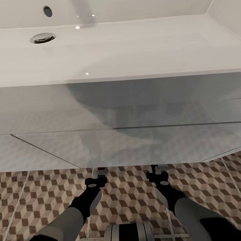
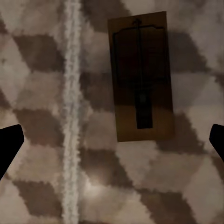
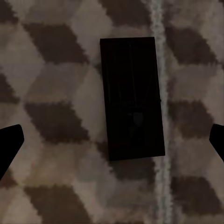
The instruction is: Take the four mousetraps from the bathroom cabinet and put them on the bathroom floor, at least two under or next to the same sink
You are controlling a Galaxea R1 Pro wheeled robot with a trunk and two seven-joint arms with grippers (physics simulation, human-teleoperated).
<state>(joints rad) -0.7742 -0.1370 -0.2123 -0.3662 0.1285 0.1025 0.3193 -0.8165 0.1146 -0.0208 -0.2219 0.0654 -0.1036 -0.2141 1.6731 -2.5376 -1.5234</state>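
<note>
A tan mousetrap (image 2: 142, 77) lies flat on the cube-patterned bathroom floor (image 2: 42, 93), beside a pale grout line. My left gripper (image 2: 112, 144) hovers over it, open and empty. A second mousetrap (image 3: 133, 98), dark in shadow, lies flat on the tiles under my open, empty right gripper (image 3: 112, 144). In the head view both arms reach down to the floor (image 1: 133, 195) at the foot of the white vanity (image 1: 100, 143) under the sink (image 1: 129, 48). The vanity's lower edge partly covers the left gripper (image 1: 98, 175) and the right gripper (image 1: 157, 170). The cabinet is out of view.
The vanity front stands close ahead and spans the whole width of the head view. The chrome drain (image 1: 43, 38) sits left of centre in the head view. My own base (image 1: 128, 236) shows at the near edge between the arms.
</note>
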